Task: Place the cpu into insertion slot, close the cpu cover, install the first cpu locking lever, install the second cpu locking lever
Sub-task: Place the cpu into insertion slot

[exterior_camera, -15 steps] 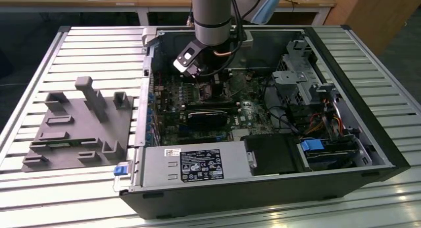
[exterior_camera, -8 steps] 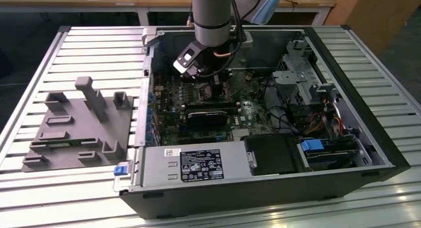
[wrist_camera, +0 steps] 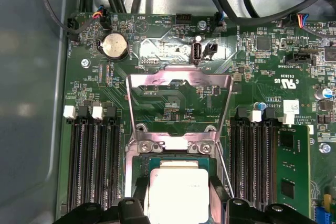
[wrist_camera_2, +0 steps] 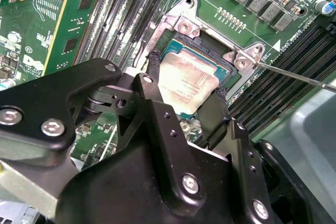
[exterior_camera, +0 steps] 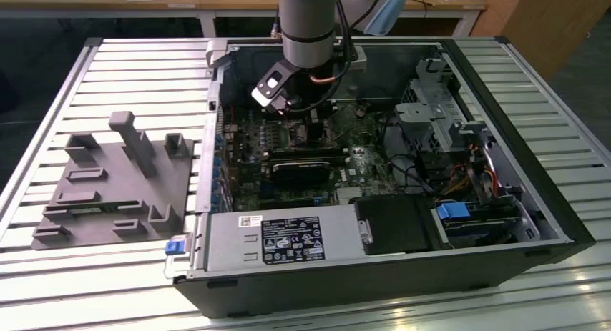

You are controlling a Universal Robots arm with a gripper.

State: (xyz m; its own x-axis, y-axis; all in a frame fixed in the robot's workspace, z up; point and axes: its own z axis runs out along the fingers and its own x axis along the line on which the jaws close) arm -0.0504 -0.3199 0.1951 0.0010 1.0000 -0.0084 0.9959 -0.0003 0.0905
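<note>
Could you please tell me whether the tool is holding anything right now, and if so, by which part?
The tool grips the cpu by two opposite side edges, over the insertion slot.

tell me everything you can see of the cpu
The cpu is a small flat square chip with a dull silver metal top and a thin green edge. It lies over the insertion slot, whose cpu cover is swung open; whether it is fully seated cannot be told. The gripper is shut on it, fingers against two opposite sides.
</note>
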